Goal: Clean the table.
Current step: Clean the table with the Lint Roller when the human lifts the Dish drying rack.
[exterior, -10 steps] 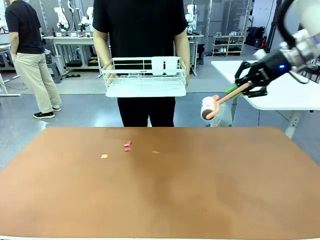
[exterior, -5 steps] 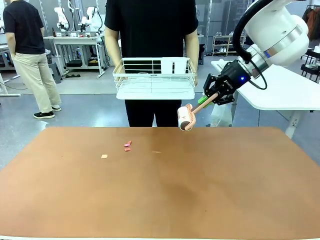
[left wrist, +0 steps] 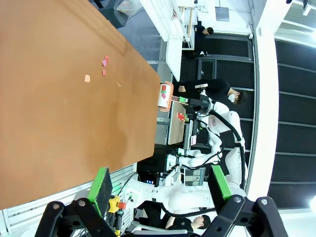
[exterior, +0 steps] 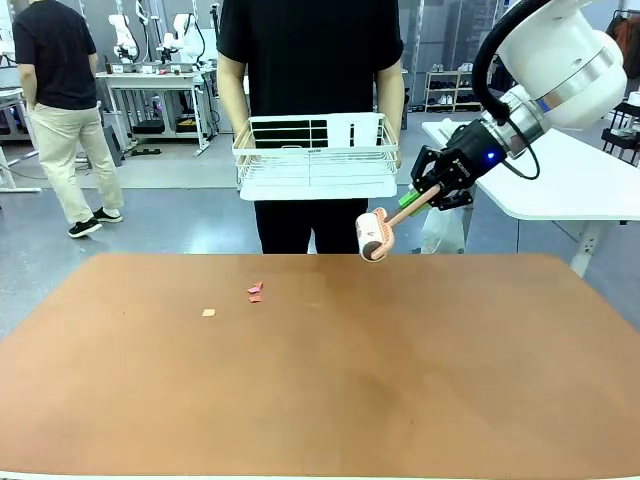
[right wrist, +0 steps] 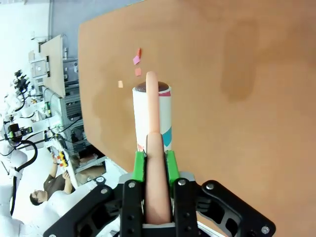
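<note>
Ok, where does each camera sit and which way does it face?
Front: fixed between the arms, facing across the table at a person holding a basket; right end effector grips a lint roller.
Left wrist: on the left arm, rolled sideways, looking past the open left end effector over the table.
Right wrist: on the right arm, looking past its fingers down the lint roller.
Shared: scraps in all three.
</note>
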You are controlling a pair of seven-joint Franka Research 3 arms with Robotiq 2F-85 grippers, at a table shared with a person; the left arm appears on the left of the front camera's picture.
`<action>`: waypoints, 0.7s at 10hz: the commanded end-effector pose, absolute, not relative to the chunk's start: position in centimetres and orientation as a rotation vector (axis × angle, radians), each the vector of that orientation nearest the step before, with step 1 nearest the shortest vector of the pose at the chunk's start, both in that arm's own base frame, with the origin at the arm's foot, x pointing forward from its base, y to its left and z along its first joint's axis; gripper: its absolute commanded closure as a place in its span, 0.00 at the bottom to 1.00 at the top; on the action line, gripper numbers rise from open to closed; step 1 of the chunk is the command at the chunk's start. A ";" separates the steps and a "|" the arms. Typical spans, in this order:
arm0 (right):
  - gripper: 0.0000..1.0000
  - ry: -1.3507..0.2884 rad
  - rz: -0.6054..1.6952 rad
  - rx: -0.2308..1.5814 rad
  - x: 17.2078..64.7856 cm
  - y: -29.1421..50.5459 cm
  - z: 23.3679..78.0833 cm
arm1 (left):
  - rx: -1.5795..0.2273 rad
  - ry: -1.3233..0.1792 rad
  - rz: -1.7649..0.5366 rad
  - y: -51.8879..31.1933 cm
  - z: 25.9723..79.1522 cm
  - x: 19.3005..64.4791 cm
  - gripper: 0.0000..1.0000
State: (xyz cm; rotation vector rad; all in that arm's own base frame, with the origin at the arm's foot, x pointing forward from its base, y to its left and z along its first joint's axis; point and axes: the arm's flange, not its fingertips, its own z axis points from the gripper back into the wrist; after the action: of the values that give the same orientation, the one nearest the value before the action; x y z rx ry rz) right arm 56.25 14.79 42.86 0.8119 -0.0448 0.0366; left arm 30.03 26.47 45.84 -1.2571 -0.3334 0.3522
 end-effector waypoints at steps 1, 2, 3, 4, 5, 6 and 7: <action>0.79 0.004 0.023 0.863 58.8 20.3 41.0 | -1.261 -0.341 0.346 26.6 46.1 29.7 0.00; 0.79 0.001 -0.009 0.802 59.7 23.4 40.1 | -1.261 -0.341 0.346 26.6 46.1 29.7 0.00; 0.79 -0.011 -0.024 0.798 60.2 26.3 39.1 | -1.261 -0.341 0.346 26.6 46.1 29.7 0.00; 0.79 0.006 -0.034 0.771 60.5 28.7 37.7 | -1.261 -0.341 0.346 26.6 46.1 29.7 0.00; 0.79 0.061 -0.068 0.789 60.9 30.3 36.0 | -1.261 -0.341 0.346 26.6 46.1 29.7 0.00; 0.79 0.073 -0.114 0.786 61.2 30.9 35.0 | -1.261 -0.341 0.346 26.6 46.1 29.7 0.00; 0.79 0.059 -0.128 0.771 61.1 31.3 34.0 | -1.261 -0.341 0.346 26.6 46.1 29.7 0.00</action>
State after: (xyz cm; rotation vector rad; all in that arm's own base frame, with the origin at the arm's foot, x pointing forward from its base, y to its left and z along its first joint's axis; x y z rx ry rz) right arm 60.18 31.24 33.43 0.7927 0.0674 -0.0856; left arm 30.02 26.47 45.84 -1.2569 -0.3335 0.3524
